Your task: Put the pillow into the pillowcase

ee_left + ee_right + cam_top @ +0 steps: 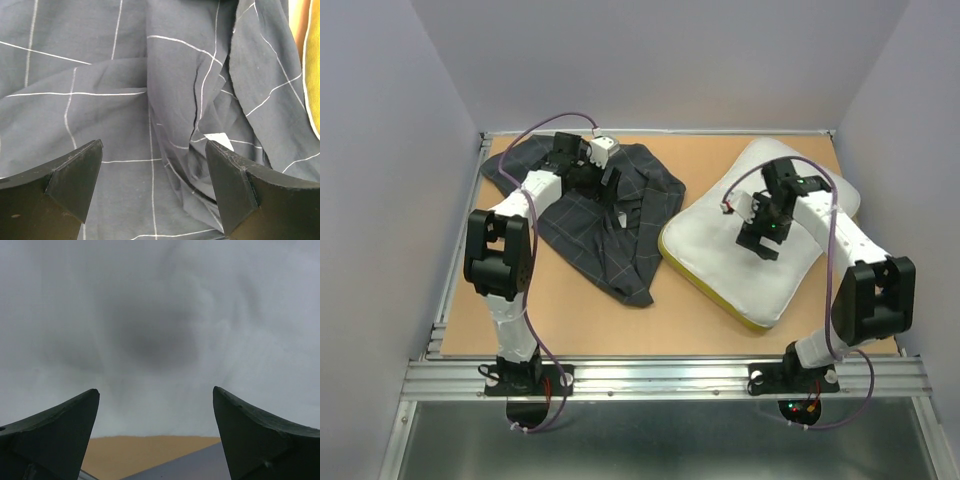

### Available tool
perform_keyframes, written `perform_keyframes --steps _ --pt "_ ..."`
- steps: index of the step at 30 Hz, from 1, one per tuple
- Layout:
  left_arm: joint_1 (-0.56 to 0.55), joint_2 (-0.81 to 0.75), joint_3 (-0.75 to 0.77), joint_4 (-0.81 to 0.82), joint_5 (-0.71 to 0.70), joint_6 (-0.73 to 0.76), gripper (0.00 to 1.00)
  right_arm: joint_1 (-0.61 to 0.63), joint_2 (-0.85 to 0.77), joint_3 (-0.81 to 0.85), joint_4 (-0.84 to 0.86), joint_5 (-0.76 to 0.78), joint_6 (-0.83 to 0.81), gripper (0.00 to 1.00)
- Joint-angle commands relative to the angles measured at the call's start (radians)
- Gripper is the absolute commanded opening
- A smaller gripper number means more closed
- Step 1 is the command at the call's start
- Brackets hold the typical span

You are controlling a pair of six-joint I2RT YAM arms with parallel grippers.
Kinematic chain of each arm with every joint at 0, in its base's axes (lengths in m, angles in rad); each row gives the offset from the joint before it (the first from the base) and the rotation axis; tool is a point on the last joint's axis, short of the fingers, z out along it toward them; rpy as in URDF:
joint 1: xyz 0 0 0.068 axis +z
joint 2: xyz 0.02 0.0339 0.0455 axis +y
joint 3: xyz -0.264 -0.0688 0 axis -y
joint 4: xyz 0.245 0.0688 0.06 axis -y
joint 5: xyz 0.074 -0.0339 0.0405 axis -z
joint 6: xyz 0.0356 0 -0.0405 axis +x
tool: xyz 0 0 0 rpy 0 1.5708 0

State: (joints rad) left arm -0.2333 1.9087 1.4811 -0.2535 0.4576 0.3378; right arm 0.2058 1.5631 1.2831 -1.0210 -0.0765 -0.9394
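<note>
The pillowcase (585, 215), dark grey with thin pale grid lines, lies crumpled on the left half of the table. My left gripper (610, 183) hovers over its far part, open with nothing between the fingers. In the left wrist view the pillowcase (125, 100) fills the frame behind the open left gripper (155, 175), with a small white tag (220, 140) by the right finger. The pillow (720, 255), white with a yellow band, lies on the right. My right gripper (758, 243) is open just above it. The right wrist view shows the blurred white pillow (160, 330) close behind the open right gripper (156, 412).
The brown table (620, 325) has a metal rail (660, 375) along the near edge and pale walls on three sides. The pillowcase's right edge lies close to the pillow's left side. The pillow's yellow band (312, 75) shows at the right of the left wrist view.
</note>
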Motion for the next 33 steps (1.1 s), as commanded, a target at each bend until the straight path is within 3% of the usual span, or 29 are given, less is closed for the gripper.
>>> perform_keyframes --steps 1,4,8,12,16,18,19,21,23,24,25,28,30,31,32,33 --pt "-0.014 -0.057 -0.035 0.023 0.01 -0.022 0.96 -0.141 -0.121 -0.028 -0.01 -0.146 -0.442 1.0" --pt "-0.014 -0.063 -0.042 0.028 0.015 -0.026 0.96 -0.177 -0.117 -0.045 -0.018 -0.29 -0.652 1.0" --pt "-0.015 -0.068 -0.047 0.022 0.016 -0.033 0.96 -0.181 -0.051 -0.06 0.002 -0.497 -0.817 1.0" --pt "-0.014 -0.077 -0.056 0.019 -0.002 -0.033 0.97 -0.18 0.021 -0.141 0.03 -0.49 -1.034 1.0" --pt "-0.014 -0.068 -0.061 0.026 -0.016 -0.066 0.97 -0.165 0.072 -0.246 0.101 -0.442 -1.116 0.98" --pt "-0.014 -0.062 -0.059 0.028 -0.03 -0.089 0.97 -0.146 0.09 -0.258 0.113 -0.428 -1.078 0.92" --pt "-0.015 -0.06 -0.059 0.03 -0.037 -0.1 0.97 -0.137 0.103 -0.252 0.113 -0.427 -1.003 0.79" --pt "-0.015 -0.054 -0.053 0.036 -0.063 -0.111 0.96 -0.103 0.129 -0.232 0.111 -0.43 -0.853 0.64" --pt "-0.015 -0.043 -0.039 0.036 -0.054 -0.111 0.93 -0.089 0.143 -0.184 0.095 -0.469 -0.726 0.36" --pt "-0.015 -0.039 -0.033 0.034 -0.045 -0.114 0.91 -0.088 0.143 -0.167 0.091 -0.486 -0.725 0.1" --pt "-0.015 -0.033 -0.027 0.036 -0.03 -0.117 0.9 -0.088 0.144 -0.147 0.096 -0.506 -0.617 0.01" --pt "-0.018 0.009 -0.002 0.033 0.01 -0.135 0.81 -0.089 0.153 -0.004 0.082 -0.591 -0.367 0.01" --pt "-0.018 0.029 0.01 0.033 0.039 -0.161 0.74 -0.089 0.147 0.1 0.052 -0.657 -0.296 0.01" --pt "-0.018 0.038 0.019 0.031 0.052 -0.166 0.67 -0.089 0.132 0.128 0.041 -0.68 -0.244 0.01" --pt "-0.018 0.05 0.025 0.025 0.078 -0.171 0.5 -0.089 0.123 0.149 0.021 -0.7 -0.221 0.01" --pt "-0.017 0.052 0.034 0.02 0.087 -0.175 0.43 -0.089 0.114 0.189 0.007 -0.73 -0.198 0.0"
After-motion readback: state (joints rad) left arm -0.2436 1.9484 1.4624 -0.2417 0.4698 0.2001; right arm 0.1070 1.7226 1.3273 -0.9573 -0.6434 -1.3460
